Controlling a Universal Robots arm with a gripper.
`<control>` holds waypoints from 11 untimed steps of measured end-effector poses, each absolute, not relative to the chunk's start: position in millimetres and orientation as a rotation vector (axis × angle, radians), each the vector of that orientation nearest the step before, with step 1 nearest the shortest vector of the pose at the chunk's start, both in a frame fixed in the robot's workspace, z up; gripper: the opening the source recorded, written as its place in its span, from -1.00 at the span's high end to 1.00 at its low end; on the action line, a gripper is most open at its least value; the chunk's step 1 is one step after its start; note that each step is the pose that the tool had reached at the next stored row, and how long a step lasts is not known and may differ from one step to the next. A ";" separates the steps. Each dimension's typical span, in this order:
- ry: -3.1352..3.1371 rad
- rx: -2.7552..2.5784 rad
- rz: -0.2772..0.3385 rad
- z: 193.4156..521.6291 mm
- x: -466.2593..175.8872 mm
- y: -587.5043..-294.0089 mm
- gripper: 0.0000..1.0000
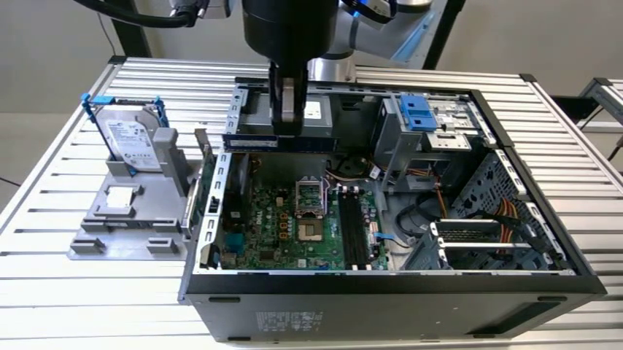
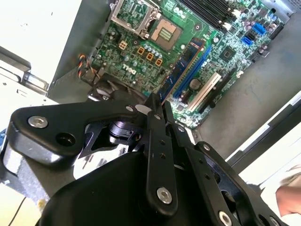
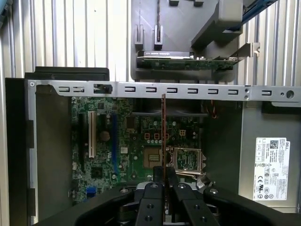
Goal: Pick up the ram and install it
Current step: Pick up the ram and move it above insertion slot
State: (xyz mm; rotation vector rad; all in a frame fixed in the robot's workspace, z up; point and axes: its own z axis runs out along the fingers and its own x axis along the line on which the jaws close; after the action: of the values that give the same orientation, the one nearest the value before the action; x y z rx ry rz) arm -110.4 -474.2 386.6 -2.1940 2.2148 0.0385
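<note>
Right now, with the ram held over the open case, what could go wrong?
The gripper pinches the ram near its middle, over the board near the open CPU socket; a slip could drop it there. The ram lies crosswise to the memory slots, so lowering as it stands would likely hit the board. Its end sits close to the case rail, which a turn might clip.

A slatted silver tabletop (image 1: 58, 306) lies under even light, with a pale wall (image 1: 49, 36) and black frame posts (image 1: 127, 36) beyond its far edge and a second slatted table (image 1: 608, 98) at the exterior view's right.
</note>
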 end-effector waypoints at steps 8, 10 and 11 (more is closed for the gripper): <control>2.215 -2.194 0.038 386.6 -104.4 -474.2 1.00; 2.215 -2.194 0.038 386.6 -102.9 -474.2 1.00; 2.215 -2.194 0.038 386.6 -102.2 -474.2 1.00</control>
State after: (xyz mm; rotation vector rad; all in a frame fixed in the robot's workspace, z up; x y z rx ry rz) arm -102.2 -474.2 386.6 -2.1940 2.2148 0.0384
